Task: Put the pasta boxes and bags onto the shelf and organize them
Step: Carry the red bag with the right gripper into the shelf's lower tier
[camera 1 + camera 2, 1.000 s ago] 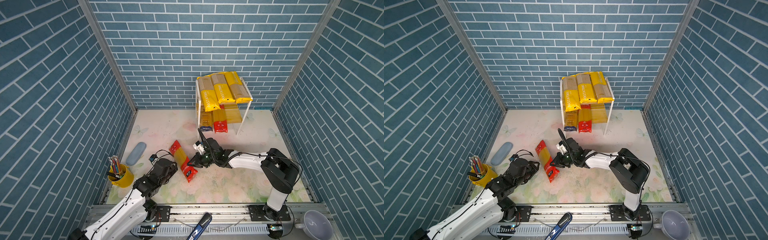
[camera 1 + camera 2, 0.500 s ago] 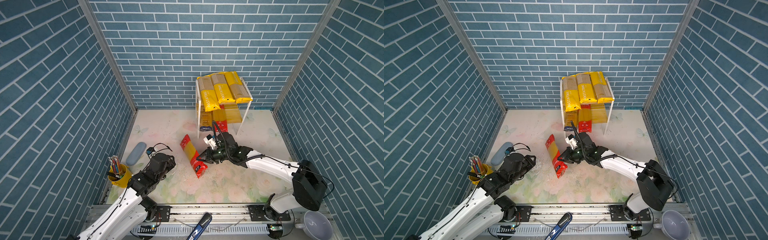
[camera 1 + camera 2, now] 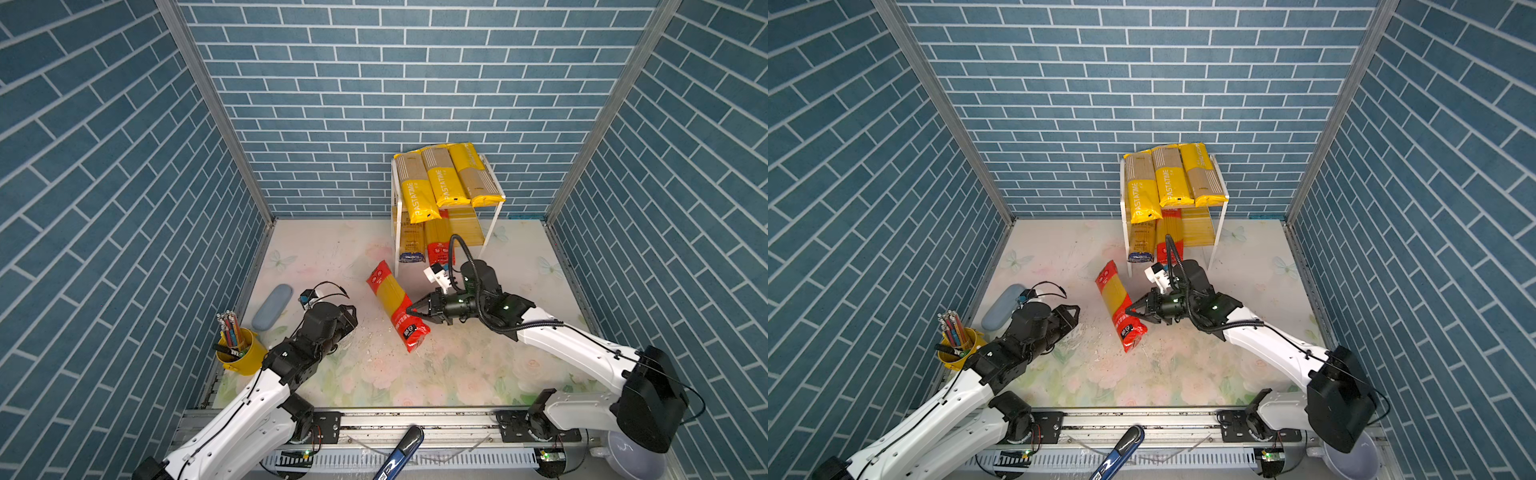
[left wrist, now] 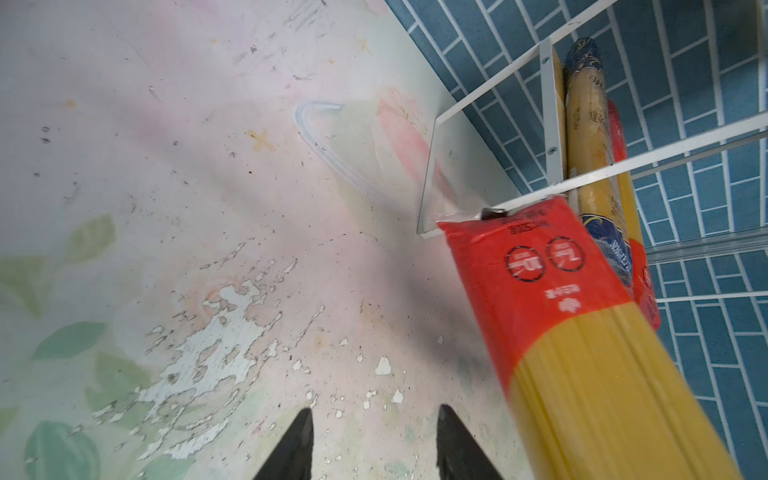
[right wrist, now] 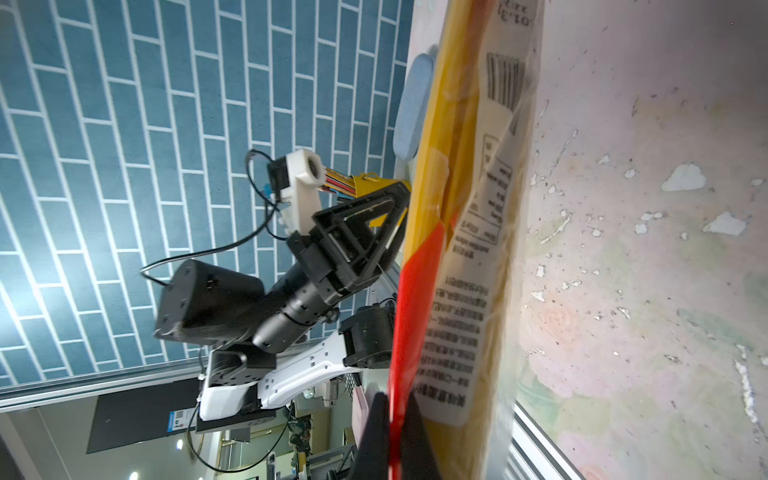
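Left claw (image 4: 374,413): tips partway apart, nothing between them, low over the bare table (image 4: 166,208).

Right claw (image 3: 412,309): pinched shut on the red-ended spaghetti pack (image 3: 390,296) at its near red end. The pack seems lifted and slants toward the shelf (image 3: 467,230).

Pack is likely light but long. Its glossy film looks slippery, and the strands inside are stiff and snappable. A grip nearer mid-length should droop less.

Free space shows on the right of the shelf's lower tier.
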`<state>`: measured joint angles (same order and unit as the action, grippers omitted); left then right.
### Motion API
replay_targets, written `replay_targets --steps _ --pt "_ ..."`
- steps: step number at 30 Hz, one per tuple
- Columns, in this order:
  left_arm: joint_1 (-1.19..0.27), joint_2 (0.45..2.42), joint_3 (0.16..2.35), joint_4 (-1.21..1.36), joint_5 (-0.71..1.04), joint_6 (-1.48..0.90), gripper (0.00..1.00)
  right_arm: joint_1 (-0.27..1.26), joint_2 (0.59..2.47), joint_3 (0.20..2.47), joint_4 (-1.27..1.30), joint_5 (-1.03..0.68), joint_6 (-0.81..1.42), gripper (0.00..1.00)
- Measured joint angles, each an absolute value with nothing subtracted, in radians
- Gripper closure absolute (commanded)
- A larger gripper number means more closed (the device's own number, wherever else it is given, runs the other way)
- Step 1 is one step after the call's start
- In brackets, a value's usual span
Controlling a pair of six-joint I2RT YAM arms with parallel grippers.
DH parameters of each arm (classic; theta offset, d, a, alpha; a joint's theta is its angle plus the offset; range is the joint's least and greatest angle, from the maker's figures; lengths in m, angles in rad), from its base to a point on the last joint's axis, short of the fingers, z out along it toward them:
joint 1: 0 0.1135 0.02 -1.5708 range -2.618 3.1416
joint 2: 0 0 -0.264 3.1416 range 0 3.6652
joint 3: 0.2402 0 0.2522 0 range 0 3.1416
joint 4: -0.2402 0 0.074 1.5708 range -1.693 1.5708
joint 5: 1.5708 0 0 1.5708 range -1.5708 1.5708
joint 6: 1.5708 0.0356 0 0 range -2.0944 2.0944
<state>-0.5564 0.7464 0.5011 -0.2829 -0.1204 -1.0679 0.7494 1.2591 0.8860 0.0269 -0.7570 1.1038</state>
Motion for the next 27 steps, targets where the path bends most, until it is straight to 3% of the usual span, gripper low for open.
replay_targets --steps 13,27 --pt "-0.563 0.856 0.501 -0.120 -0.046 -1.058 0.51 0.529 1.042 0.803 0.022 -0.803 1.158 1.00" --pt "-0.630 0.951 0.501 -0.020 -0.040 -1.058 0.51 0.290 1.092 0.805 0.115 -0.871 1.214 1.00"
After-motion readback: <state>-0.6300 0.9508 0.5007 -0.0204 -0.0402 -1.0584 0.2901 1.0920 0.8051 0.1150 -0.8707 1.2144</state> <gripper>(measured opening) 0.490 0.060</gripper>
